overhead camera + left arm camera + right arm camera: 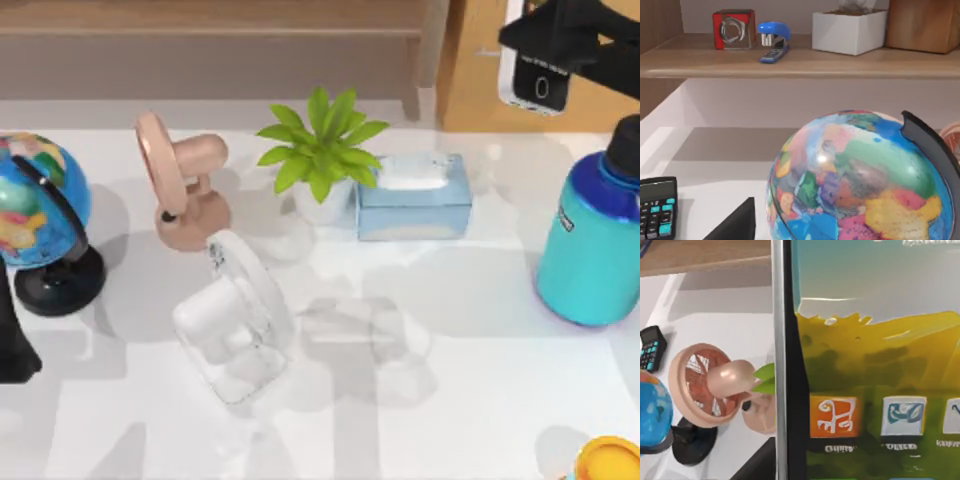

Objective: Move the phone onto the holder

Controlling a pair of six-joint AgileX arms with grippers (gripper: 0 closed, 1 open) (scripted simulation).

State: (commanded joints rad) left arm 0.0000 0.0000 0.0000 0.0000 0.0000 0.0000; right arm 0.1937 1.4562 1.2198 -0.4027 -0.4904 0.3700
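**Phone aloft at top-right corner, holder on table unoccupied**

- Right gripper (560, 45): black, at the top view's upper right edge, over the wooden shelf area behind the table. Pinching the slim black-faced, silver-rimmed smartphone (535, 75); round home button end pointing down toward the table edge.
- Right wrist view: same phone (870, 365) close up, silver rim running vertically, bright yellow-green screen with orange and blue app icons.
- Clear white plastic phone holder (235, 320): left of table centre, tilted, nothing on it. Well apart from the phone.
- Left arm: parked at the top view's left edge, black link at (15, 350). Finger state: cannot tell.
- Left side of the white table (450, 420): multicoloured globe on black stand (35, 215); pink desk fan (180, 190) beside it.
- Back centre: green leafy plant in white pot (320, 155), touching or just beside pale blue tissue box (415, 195).
- Right edge: teal water bottle with black cap (595, 235). Yellow round object (608, 460) at bottom right corner, cut off.
- Left wrist view: globe near, black calculator (657, 207), shelf with blue stapler (772, 42), red cube (733, 29), white box (850, 31).
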